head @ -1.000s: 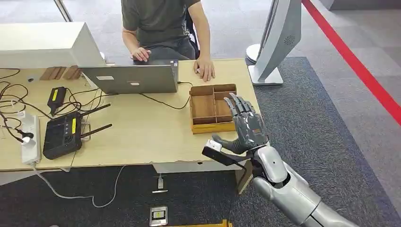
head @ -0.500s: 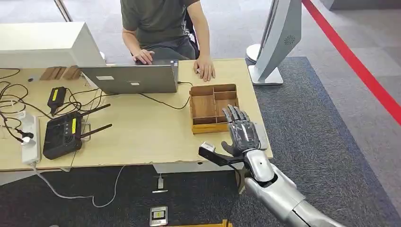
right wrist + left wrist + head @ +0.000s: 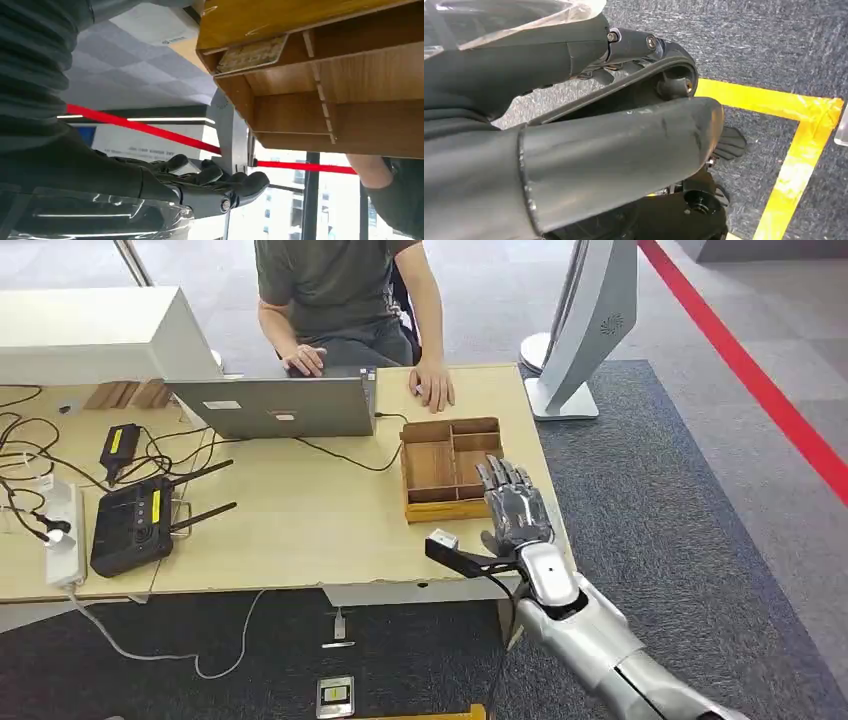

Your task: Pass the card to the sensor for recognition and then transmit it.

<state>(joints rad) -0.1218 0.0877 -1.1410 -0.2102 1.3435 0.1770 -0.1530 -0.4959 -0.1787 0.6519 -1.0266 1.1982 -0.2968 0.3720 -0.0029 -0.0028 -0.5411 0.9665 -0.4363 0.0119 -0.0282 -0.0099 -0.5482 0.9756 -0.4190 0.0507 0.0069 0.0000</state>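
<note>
Card (image 3: 252, 54): one, standing on edge in an end compartment of the wooden tray (image 3: 437, 508), tucked against the tray's wall in the right wrist view. Right hand (image 3: 515, 510) hovers over the tray's near right corner with its fingers (image 3: 235, 182) stretched out and spread, grasping nothing; the card sits apart from the fingertips with no contact. From the head view the hand covers that part of the tray, so the card can't be made out there. Left hand (image 3: 599, 155) hangs low over dark carpet, and its fingers are released.

One tray with several compartments, close to the table's (image 3: 300, 520) right edge and near its front edge. One laptop (image 3: 275, 407) at the far side, with one person (image 3: 335, 285) seated behind it, one hand at the laptop and one flat on the tabletop. One black box with two antennas (image 3: 130, 527) well left of the tray, one power strip (image 3: 62, 530) beside it, cables around. Wide bare tabletop between the black box and the tray. One white stand (image 3: 585, 330) on the floor past the table's far right corner.
</note>
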